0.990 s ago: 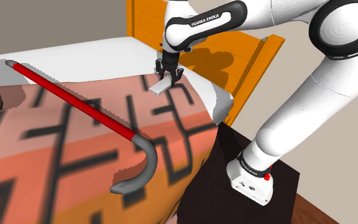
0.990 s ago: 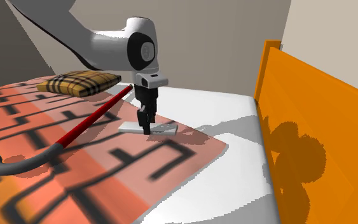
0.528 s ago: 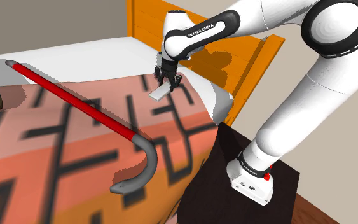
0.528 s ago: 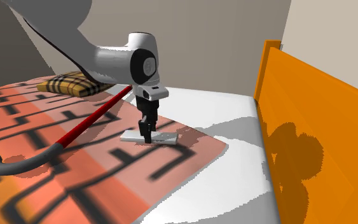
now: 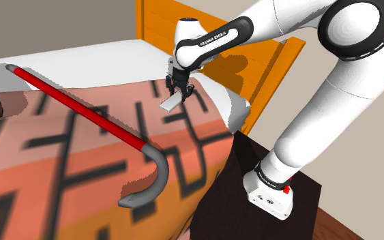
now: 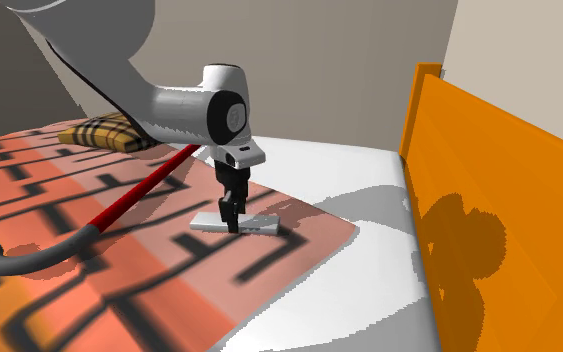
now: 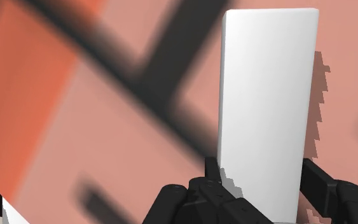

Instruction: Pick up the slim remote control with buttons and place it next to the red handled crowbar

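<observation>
Since a second earlier, my gripper (image 5: 178,87) had lowered the remote (image 5: 172,101) slightly toward the blanket.

My fingers (image 7: 212,184) were pinching the remote by its long edges, near one end, and the rest of the plain white slab stuck out past the fingertips. From the second exterior view it lay nearly level under the gripper (image 6: 231,215). The narrow shadow along its edge suggested it hung just clear of the blanket (image 5: 61,163), though I could not be sure of the gap.

That blanket was salmon and orange with dark angular lines. On it, well apart from the remote (image 6: 237,222), the crowbar (image 6: 139,190) lay with its red shaft running diagonally and its grey hooked end (image 5: 149,184) nearer the bed's edge. At the shaft's far end sat a plaid pillow (image 6: 119,130). My base stood on the dark stand (image 5: 245,204) beside the bed.
</observation>
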Controlling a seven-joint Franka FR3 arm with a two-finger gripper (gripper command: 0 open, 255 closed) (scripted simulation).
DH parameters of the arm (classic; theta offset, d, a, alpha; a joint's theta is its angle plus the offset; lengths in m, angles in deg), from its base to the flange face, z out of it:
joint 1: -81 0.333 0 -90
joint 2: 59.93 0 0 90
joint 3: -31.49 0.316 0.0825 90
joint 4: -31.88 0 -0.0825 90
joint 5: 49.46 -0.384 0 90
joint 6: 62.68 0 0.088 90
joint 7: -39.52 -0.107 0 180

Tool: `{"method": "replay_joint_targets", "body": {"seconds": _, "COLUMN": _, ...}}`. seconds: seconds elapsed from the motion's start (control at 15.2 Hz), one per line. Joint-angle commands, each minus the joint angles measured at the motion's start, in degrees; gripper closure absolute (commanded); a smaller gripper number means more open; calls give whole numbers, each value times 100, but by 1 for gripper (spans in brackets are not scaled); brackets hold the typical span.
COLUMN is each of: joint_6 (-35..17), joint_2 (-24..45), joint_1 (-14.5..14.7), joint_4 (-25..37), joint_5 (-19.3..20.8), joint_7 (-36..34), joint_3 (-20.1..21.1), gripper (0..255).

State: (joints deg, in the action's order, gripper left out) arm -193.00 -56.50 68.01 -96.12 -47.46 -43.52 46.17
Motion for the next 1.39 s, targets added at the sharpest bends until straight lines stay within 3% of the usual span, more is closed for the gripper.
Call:
{"method": "replay_joint_targets", "body": {"seconds": 0.0, "joint_6": -3, "joint_2": 0, "joint_1": 0, "joint_4": 0, "joint_5": 0, "joint_7": 0, "joint_3": 0, "gripper": 255}}
{"method": "replay_joint_targets", "body": {"seconds": 0.13, "joint_6": -3, "joint_2": 0, "joint_1": 0, "joint_4": 0, "joint_5": 0, "joint_7": 0, "joint_3": 0, "gripper": 255}}
{"method": "replay_joint_targets", "body": {"seconds": 0.2, "joint_6": -3, "joint_2": 0, "joint_1": 0, "joint_4": 0, "joint_5": 0, "joint_7": 0, "joint_3": 0, "gripper": 0}}
{"method": "replay_joint_targets", "body": {"seconds": 0.53, "joint_6": -4, "joint_2": 1, "joint_1": 0, "joint_4": 0, "joint_5": 1, "joint_7": 0, "joint_3": 0, "gripper": 0}}
{"method": "replay_joint_targets", "body": {"seconds": 0.79, "joint_6": 710, "joint_2": -384, "joint_1": -8, "joint_4": 343, "joint_5": -134, "joint_7": 96, "joint_3": 5, "gripper": 0}}
{"method": "replay_joint_targets", "body": {"seconds": 1.32, "joint_6": 710, "joint_2": -384, "joint_1": -8, "joint_4": 343, "joint_5": -134, "joint_7": 96, "joint_3": 4, "gripper": 0}}
